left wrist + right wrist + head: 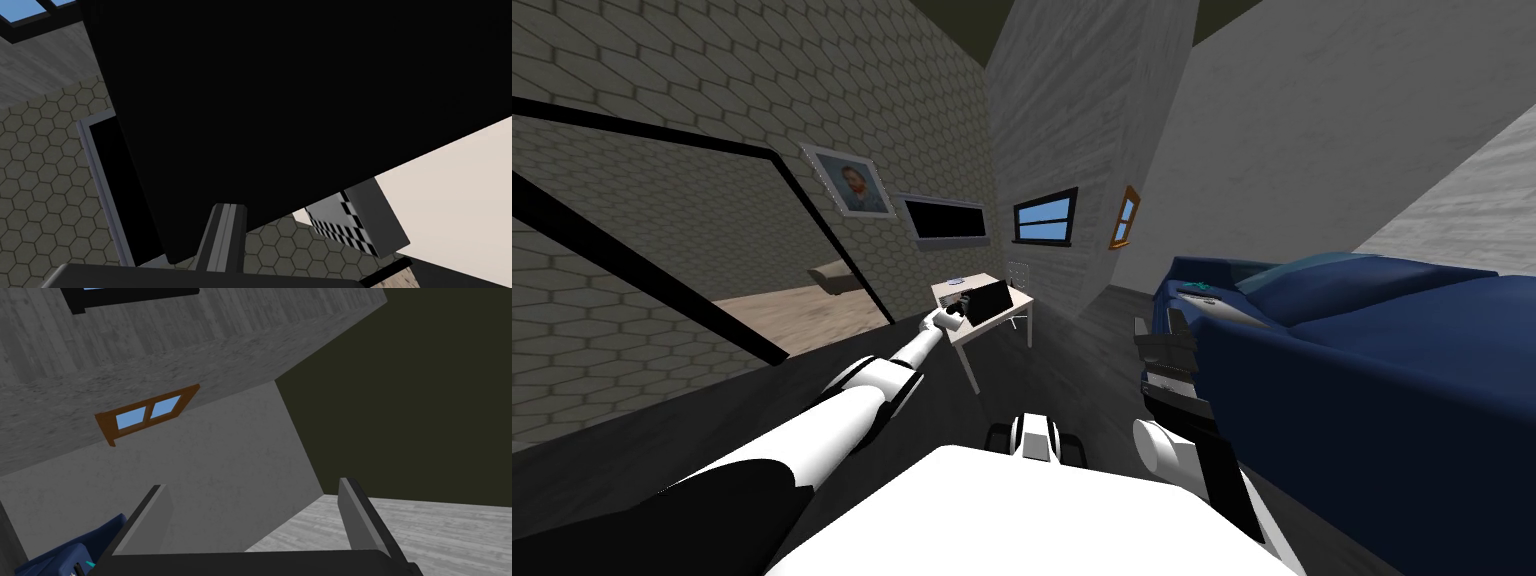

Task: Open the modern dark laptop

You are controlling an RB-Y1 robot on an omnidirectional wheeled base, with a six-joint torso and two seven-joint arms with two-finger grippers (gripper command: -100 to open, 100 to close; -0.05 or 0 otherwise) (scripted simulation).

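- The left gripper [229, 206] has its two fingers pressed together into one narrow grey strip. There is nothing between them, so it holds nothing.
- In the left wrist view the tips of these fingers lie over the near edge of a big black panel, which is the lid of the laptop [300, 100]. Whether they really touch the lid, I cannot tell.
- The lid stands lifted away from the base. Past its edge, beside the fingers, a separate box is seen on the table, grey with a checkered pattern.
- The laptop stands on a small light table [450, 190]. In the head view this is a little above the middle of the frame and slightly to the left, and the left arm is stretched out long to reach it.
- The right gripper [255, 513] is wide open and empty. In the head view it is right of the centre, pointing upward, just beside a dark blue piece of furniture [1362, 380] and well apart from the table.
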